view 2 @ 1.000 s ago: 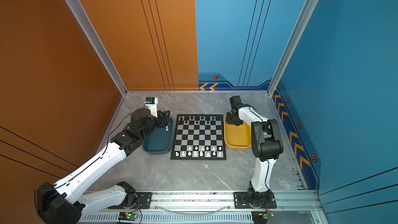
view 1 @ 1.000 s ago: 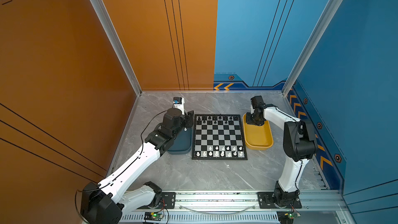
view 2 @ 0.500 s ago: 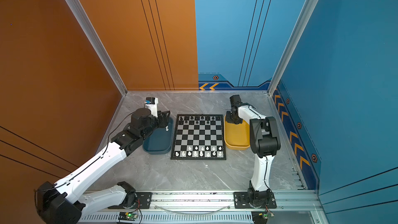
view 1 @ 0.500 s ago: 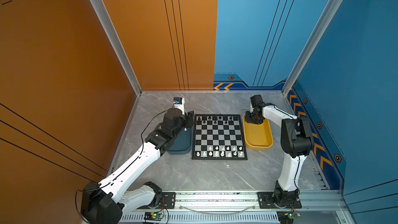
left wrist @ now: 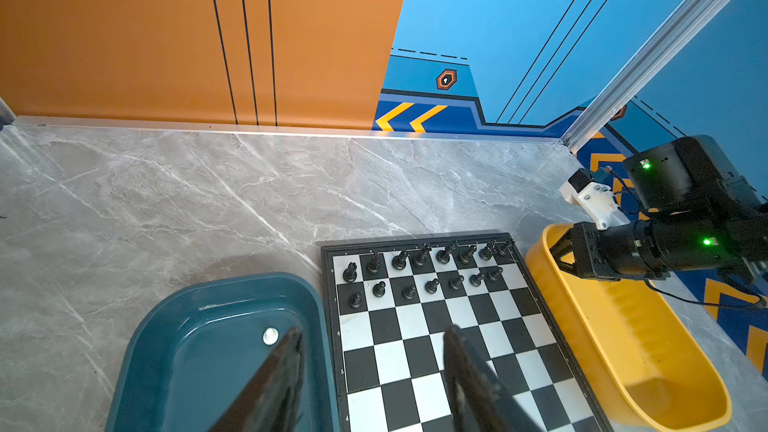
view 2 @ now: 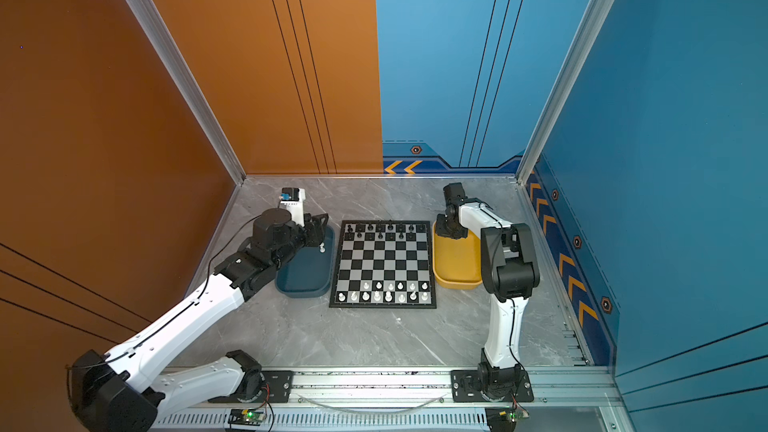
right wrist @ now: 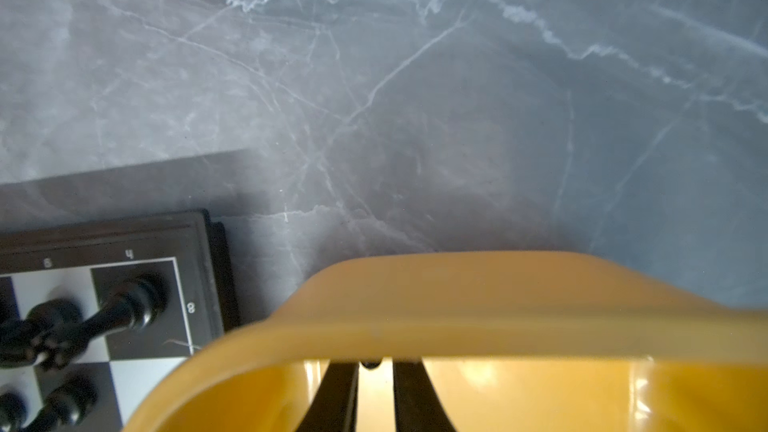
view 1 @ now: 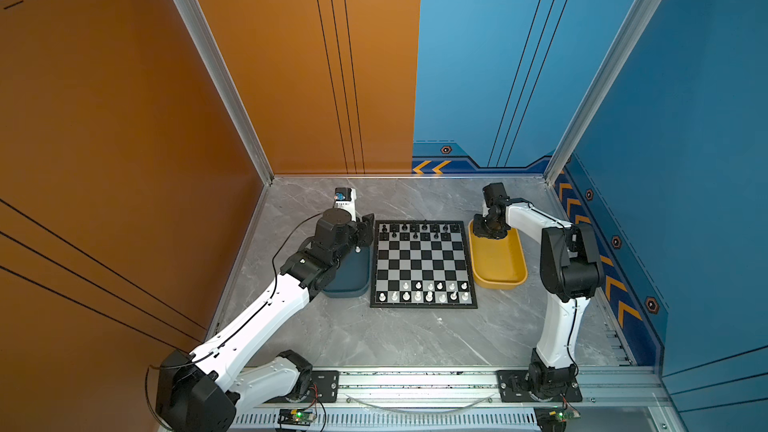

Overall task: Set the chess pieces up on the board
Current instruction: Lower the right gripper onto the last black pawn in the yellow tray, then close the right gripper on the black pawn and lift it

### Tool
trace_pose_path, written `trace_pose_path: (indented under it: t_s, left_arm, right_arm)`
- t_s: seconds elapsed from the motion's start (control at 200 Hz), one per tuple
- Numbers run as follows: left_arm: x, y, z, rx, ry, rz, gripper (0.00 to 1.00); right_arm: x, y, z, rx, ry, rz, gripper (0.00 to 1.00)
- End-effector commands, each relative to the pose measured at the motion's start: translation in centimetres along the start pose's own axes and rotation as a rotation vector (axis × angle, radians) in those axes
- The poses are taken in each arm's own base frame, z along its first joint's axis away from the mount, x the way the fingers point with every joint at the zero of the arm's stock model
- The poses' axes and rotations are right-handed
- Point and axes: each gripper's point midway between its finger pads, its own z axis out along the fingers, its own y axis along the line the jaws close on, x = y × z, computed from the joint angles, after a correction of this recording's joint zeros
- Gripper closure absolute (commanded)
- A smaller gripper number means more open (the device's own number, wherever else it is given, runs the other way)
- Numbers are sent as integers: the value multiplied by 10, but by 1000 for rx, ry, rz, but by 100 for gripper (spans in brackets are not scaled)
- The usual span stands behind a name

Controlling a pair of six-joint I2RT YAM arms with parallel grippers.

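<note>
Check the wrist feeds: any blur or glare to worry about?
Right wrist view: the yellow tray rim is close and soft, the black chess pieces at the board corner smeared, glare spots inside the tray. Left wrist view: the fingers blur near the lens, the board is crisp, the teal tray shows sheen.

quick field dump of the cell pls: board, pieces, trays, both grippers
board: flat, between the two trays
black pieces: two far rows, one gap in the second row
white pieces: two near rows, second row not full
teal tray: one white piece in it
yellow tray: right gripper reaches into its far end
left gripper: jaws open, nothing held, over the teal tray's board-side edge
right jaws: nearly together, small dark thing at the tips; grip unclear
</note>
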Motion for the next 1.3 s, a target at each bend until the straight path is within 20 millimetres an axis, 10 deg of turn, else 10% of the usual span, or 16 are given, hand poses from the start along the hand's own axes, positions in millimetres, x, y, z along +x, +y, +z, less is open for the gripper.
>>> trace_pose_path:
  t_s: [0.0, 0.591, 1.296]
  left_arm:
    - [1, 1, -1, 3, 14, -4, 45]
    - [0, 1, -3, 3, 12, -4, 45]
    - [-2, -1, -8, 17, -2, -7, 45]
  right_arm:
    - [-10, 1, 1, -13, -21, 26, 82]
    - [-7, 1, -4, -7, -23, 18, 98]
    - [16, 46, -107, -22, -171, -132, 100]
